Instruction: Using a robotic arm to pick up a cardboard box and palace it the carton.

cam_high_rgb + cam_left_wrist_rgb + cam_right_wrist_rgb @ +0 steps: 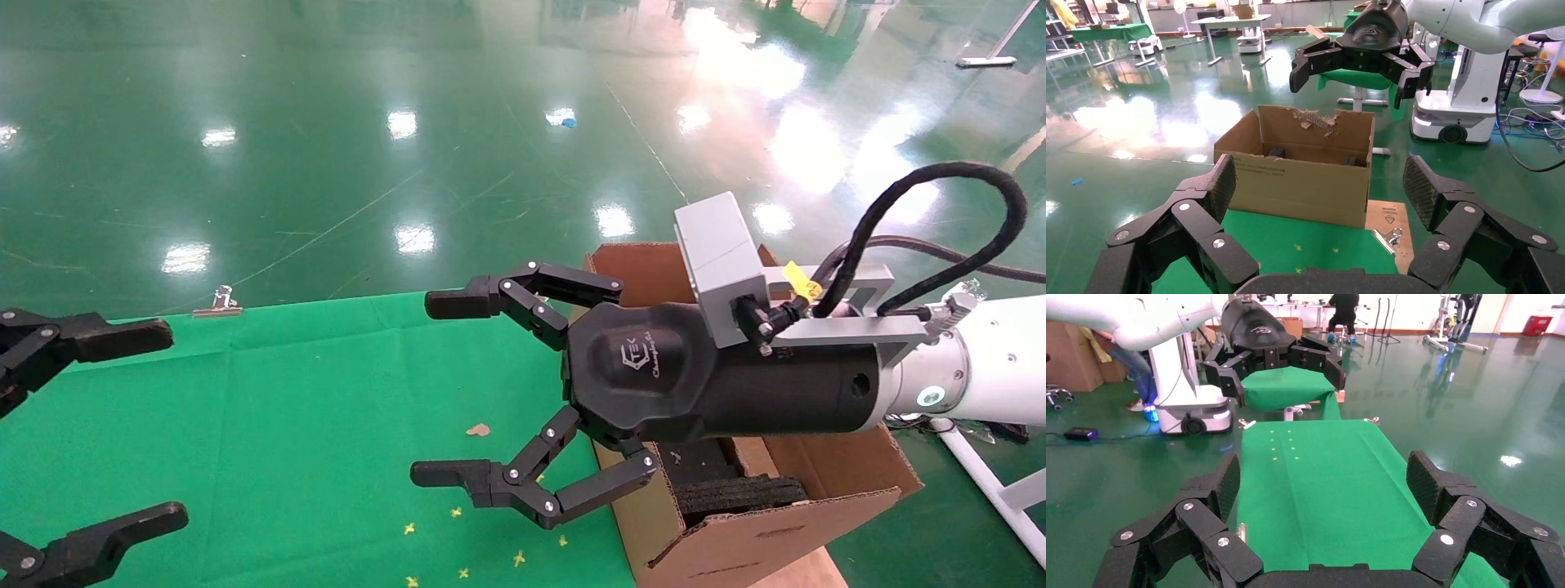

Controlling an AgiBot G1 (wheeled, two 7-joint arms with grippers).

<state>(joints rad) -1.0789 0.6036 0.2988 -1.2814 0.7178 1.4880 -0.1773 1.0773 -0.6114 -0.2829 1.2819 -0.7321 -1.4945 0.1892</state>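
My right robotic arm [997, 367] reaches in from the right, and its gripper [445, 388] is open and empty above the green cloth, just left of the carton [735, 539]. The carton is a large brown box with a torn edge [1303, 184] and black foam inserts [735, 490] inside; it stands on the table's right end. My left gripper [163, 425] is open and empty at the far left. In the left wrist view it [1321, 184] faces the carton, with the right gripper [1352, 82] above it. Bare table top shows beside the carton.
The table's green cloth [327, 408] carries small yellow marks and a brown scrap [478, 429]. Metal binder clips sit at the cloth's edges [217, 304] [1387, 237]. A bare table corner [1389, 214] shows beside the carton. Glossy green floor surrounds the table.
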